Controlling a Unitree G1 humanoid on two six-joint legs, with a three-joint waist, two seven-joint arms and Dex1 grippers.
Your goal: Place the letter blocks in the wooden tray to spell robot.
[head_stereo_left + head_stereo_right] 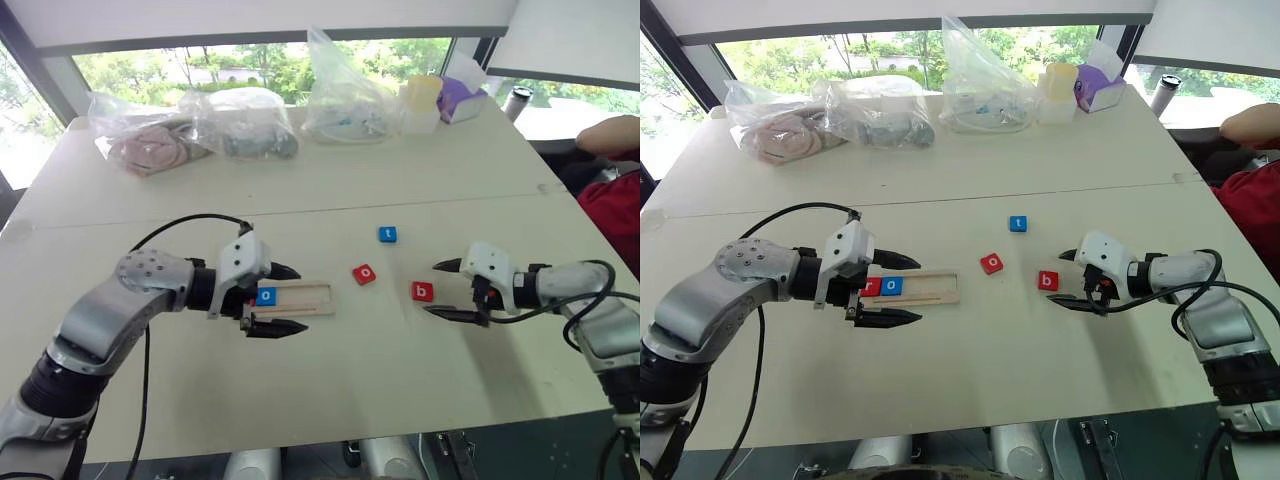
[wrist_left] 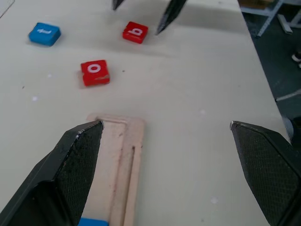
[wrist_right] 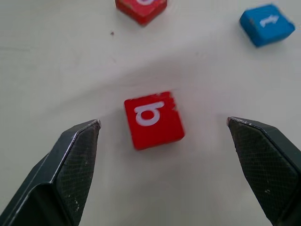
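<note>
The wooden tray (image 1: 305,296) lies left of the table's middle. A blue "o" block (image 1: 266,295) sits in it, with a red "r" block (image 1: 872,287) beside it at the left end. My left gripper (image 1: 298,298) is open and straddles the tray just above these two, holding nothing. Loose on the table to the right of the tray are a red "o" block (image 1: 364,274), a blue "t" block (image 1: 387,234) and a red "b" block (image 1: 422,291). My right gripper (image 1: 432,288) is open, its fingertips on either side of the "b" block (image 3: 154,120), apart from it.
Several clear plastic bags (image 1: 240,125) and a purple box (image 1: 458,98) line the table's far side. A person's arm in red (image 1: 615,205) is at the right edge. The table's front edge runs close below both arms.
</note>
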